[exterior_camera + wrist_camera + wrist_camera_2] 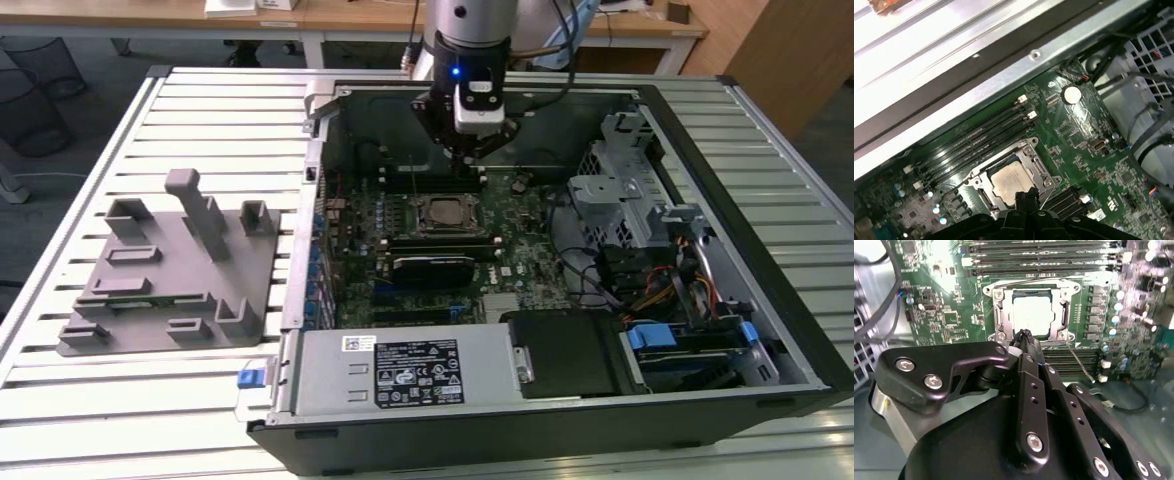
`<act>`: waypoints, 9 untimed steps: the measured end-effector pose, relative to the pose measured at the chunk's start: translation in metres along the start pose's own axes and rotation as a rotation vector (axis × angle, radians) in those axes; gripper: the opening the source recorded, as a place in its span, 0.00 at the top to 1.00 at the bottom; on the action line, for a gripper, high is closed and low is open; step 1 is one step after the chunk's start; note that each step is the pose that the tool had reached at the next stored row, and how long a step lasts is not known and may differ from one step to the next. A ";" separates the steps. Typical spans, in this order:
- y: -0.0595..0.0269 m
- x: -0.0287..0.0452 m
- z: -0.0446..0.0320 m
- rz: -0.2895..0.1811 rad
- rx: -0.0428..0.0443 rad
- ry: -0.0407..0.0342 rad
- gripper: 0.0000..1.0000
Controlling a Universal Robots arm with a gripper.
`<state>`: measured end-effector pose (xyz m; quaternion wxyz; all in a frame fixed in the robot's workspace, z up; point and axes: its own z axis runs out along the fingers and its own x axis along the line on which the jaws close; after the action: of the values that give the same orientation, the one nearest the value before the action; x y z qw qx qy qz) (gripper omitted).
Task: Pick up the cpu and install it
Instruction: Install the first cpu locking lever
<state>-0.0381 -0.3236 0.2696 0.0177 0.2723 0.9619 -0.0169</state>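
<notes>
already the cpu [446, 214] sits in the socket [418, 224], gripper [469, 160] hovering at its twelve o'clock in the exterior view, jaws pinched together, empty.

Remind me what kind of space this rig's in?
Looks like a robotics lab or test bench in an office-style room: an opened computer case sits on a slatted metal table, a grey slotted fixture lies beside it, and wooden desks with wire bins stand behind.

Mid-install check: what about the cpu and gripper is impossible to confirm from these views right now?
Near edge of the cpu: hidden by the gripper in both wrist views.
Whether gripper touches cpu: its tip overlaps it, wrist views.
Whether cpu sits flush in the socket: too small, exterior view.
</notes>
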 end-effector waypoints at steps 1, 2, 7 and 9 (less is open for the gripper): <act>0.0000 0.0000 0.0001 -0.018 -0.0008 -0.0004 0.89; 0.0000 0.0001 0.0001 -0.036 -0.0016 -0.0008 0.89; -0.0020 0.0032 0.0001 -0.072 -0.0032 -0.0017 0.89; -0.0028 0.0046 0.0001 -0.073 -0.0032 -0.0017 0.89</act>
<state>-0.0435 -0.3236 0.2694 0.0184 0.2367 0.9713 -0.0162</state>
